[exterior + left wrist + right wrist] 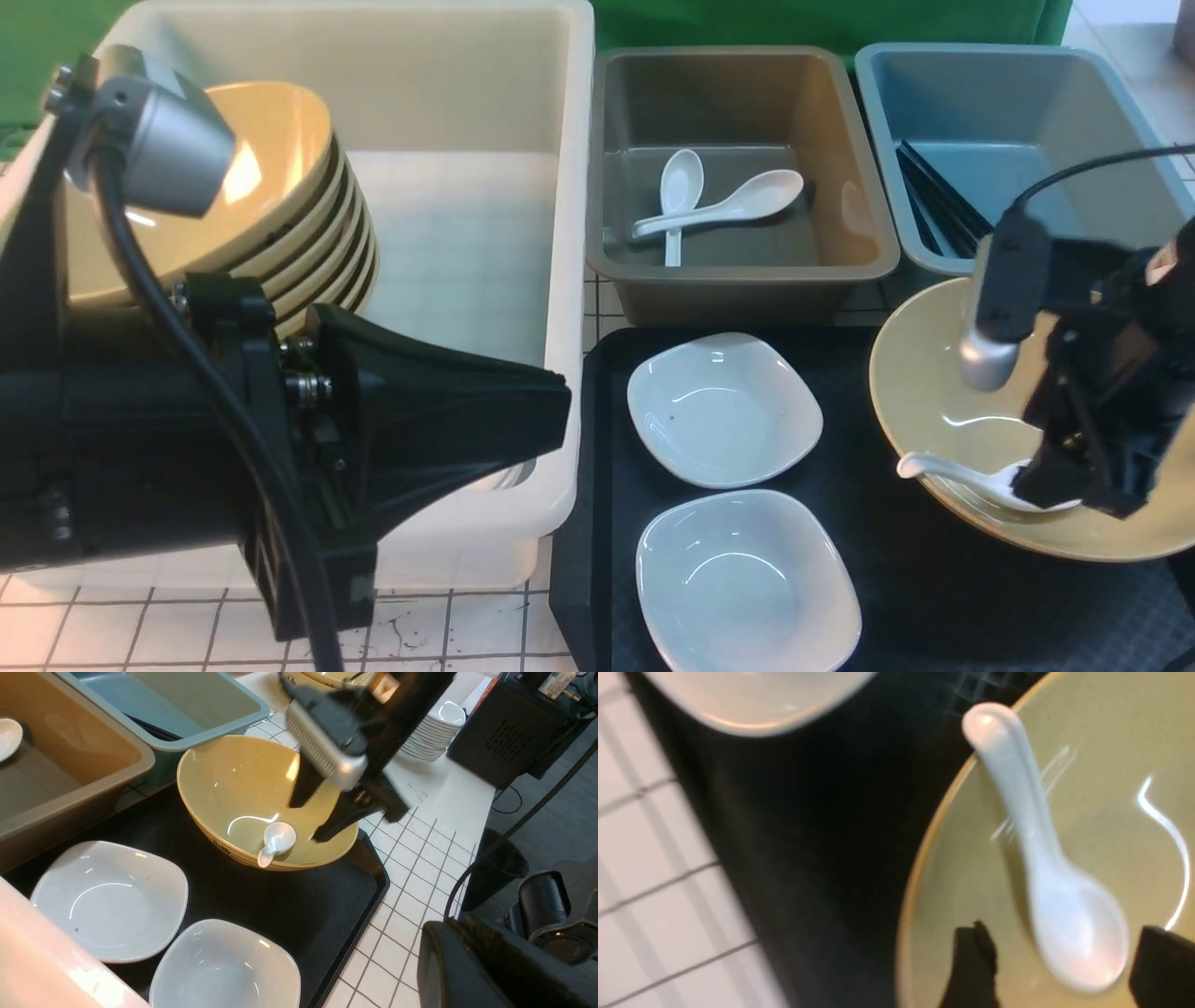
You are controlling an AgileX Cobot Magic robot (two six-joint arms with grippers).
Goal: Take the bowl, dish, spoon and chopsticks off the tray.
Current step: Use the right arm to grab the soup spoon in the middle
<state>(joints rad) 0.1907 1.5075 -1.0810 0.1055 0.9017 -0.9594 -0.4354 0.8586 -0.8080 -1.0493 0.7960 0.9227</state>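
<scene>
Black tray [896,579], mustard bowl [924,373], white spoon [952,471], right gripper [306,820] reaching in.
The bowl sits at the tray's right end. The spoon lies inside it, handle on the rim, scoop between parted jaws that hold nothing. Left gripper [551,411]: closed.

table [112,621] — white, gridded | on it: white tub [448,252], grey-brown tub [738,93], blue tub [990,103], black tray [896,579]

Bowl [924,373] wall hems right tool [1055,485]; tray [896,560] middle open.
</scene>
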